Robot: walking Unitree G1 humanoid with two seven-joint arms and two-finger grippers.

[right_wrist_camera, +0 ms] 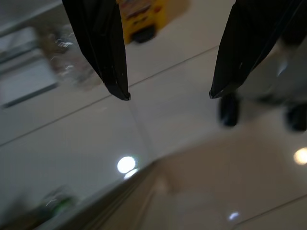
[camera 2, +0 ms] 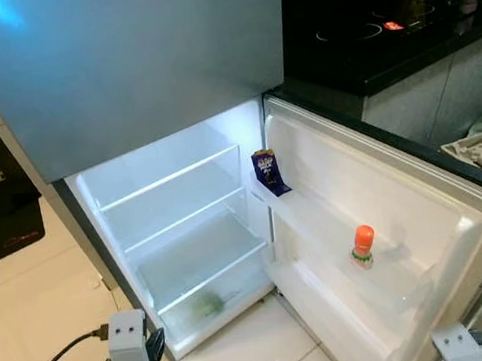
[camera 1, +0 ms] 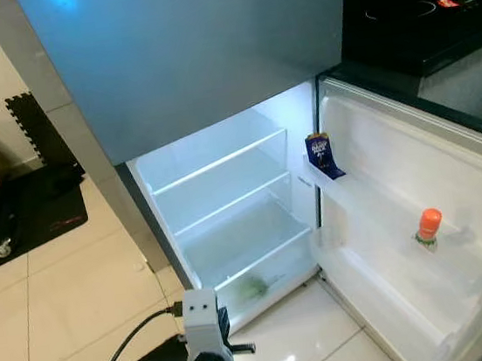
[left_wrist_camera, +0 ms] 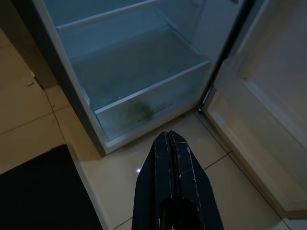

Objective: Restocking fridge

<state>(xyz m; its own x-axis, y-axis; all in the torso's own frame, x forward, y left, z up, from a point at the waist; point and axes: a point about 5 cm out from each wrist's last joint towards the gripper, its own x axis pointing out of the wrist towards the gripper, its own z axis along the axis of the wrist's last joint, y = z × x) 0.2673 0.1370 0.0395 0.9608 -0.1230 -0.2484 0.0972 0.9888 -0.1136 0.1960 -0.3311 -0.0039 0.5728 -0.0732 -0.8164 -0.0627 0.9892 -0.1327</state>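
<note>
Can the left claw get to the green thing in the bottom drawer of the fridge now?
Probably not directly. The left claw is shut and hangs over the floor before the open fridge, but the green thing lies inside the closed drawer.

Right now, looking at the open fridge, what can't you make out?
- Green item in the bottom drawer: left wrist view, blurred by frosted plastic.
- Blue packet on the door shelf: print too small.
- Orange-capped bottle: label too small.
- Yellow object in right wrist view: blurred, cut off by the top edge.
</note>
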